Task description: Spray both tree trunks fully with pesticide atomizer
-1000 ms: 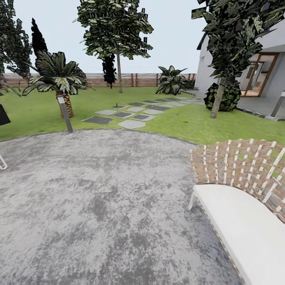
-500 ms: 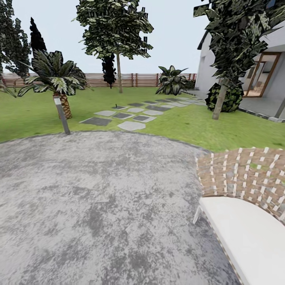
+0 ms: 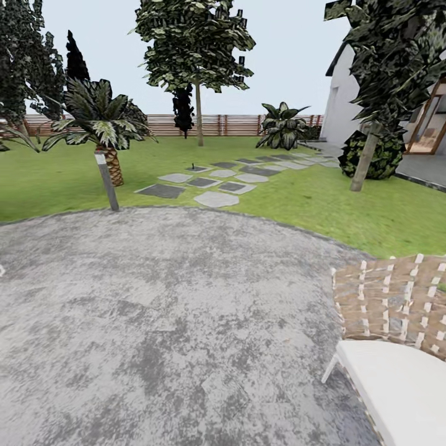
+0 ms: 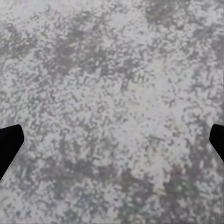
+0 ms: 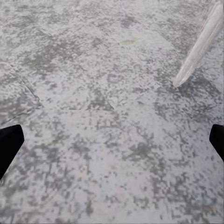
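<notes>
Grey mottled paving makes up the round patch (image 3: 161,322) that fills the near ground of the garden in the head view; past its curved edge the green lawn (image 3: 56,179) runs back to a brown slatted fence (image 3: 217,124). A white house (image 3: 347,108) with a wood-framed door stands at the right.

Two tall trees carry the pale bare trunks. The far tree (image 3: 195,43) rises near the fence, its thin-looking trunk (image 3: 199,118) upright. The near tree (image 3: 399,56) stands on the lawn at the right, its trunk (image 3: 364,158) leaning a little, just in front of a round dark bush (image 3: 384,158). No white specks can be made out on either trunk at this range. One short palm (image 3: 102,121) with a scaly brown trunk grows at the left, one grey bollard lamp (image 3: 107,181) leans just beside it at the edge of the paving, and one broad-leaved shrub (image 3: 284,126) sits before the fence.

A run of more than a dozen flat stepping slabs (image 3: 215,199) crosses the grass between the patch and the house. On one of the far slabs a small dark object (image 3: 193,166) stands, too small to identify.

One chair (image 3: 396,347) with a woven brown-and-white back and white seat sits at the lower right on the paving; its thin white leg (image 5: 198,46) shows in the right wrist view.

The left gripper (image 4: 112,144) shows dark fingertips (image 4: 9,147) at opposite edges of its wrist view, spread wide, with bare paving between them. The right gripper (image 5: 112,144) likewise has its fingertips (image 5: 8,144) far apart over paving, grasping nothing.
</notes>
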